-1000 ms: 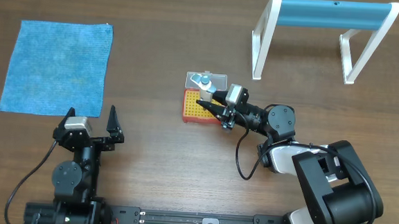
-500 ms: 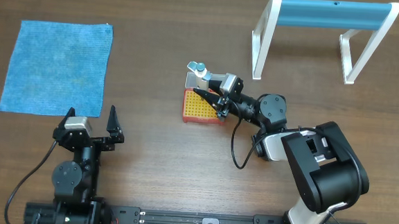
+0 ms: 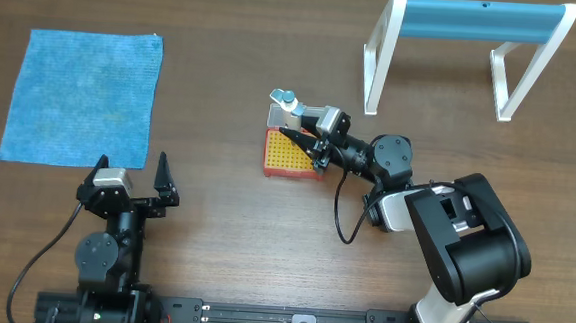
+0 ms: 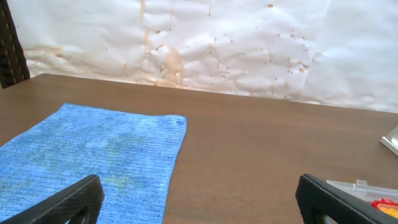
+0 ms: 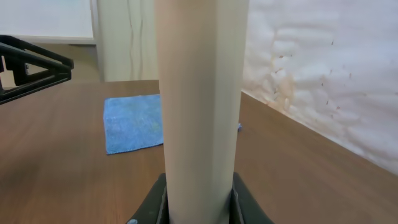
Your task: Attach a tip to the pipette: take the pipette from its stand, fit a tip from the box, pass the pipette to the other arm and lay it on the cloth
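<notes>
Top view showed my right hand [image 3: 307, 143] clamped on the pipette [image 3: 293, 109], holding it above the tip box [image 3: 286, 157] near the middle of the table [image 3: 222, 258]. Right wrist view had the pipette's pale body rising straight from between my closed fingers, so the grip looked firm. Its lower end was hidden under my hand, and I could not tell whether a tip was on it.

I judged I was at the fitting step. To do it well I would need the pipette plumb over a single tip. Then would come a straight push down and a straight lift, with no sideways drag that could shove the box or cock the tip.

My left hand [image 3: 132, 162] sat wide open and empty toward the table's near edge, just off the cloth [image 3: 82, 97] by the left edge, well placed to receive. The stand [image 3: 477, 18] stood at the far right corner.
</notes>
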Controlling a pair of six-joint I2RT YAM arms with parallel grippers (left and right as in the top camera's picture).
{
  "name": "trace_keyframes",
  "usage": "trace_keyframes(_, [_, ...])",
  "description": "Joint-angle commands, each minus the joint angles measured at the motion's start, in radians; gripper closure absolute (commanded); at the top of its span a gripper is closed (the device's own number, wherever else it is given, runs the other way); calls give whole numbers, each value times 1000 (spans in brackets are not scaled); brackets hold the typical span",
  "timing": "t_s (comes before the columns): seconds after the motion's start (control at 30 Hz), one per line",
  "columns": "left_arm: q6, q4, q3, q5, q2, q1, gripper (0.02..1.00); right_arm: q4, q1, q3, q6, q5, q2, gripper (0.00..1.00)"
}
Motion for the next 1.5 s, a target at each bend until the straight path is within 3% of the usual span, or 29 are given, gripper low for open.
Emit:
trace_keyframes(0.03, [-9,-6,-1,-5,-5,-3,20,-6,-6,17,-11,9,11,919])
trace_keyframes(0.8, [-9,-6,-1,-5,-5,-3,18,18,-14,17,47,-21,11,919])
trace_keyframes(1.5, [-9,-6,-1,-5,-5,-3,20,-76,-14,11,-1,-20,11,919])
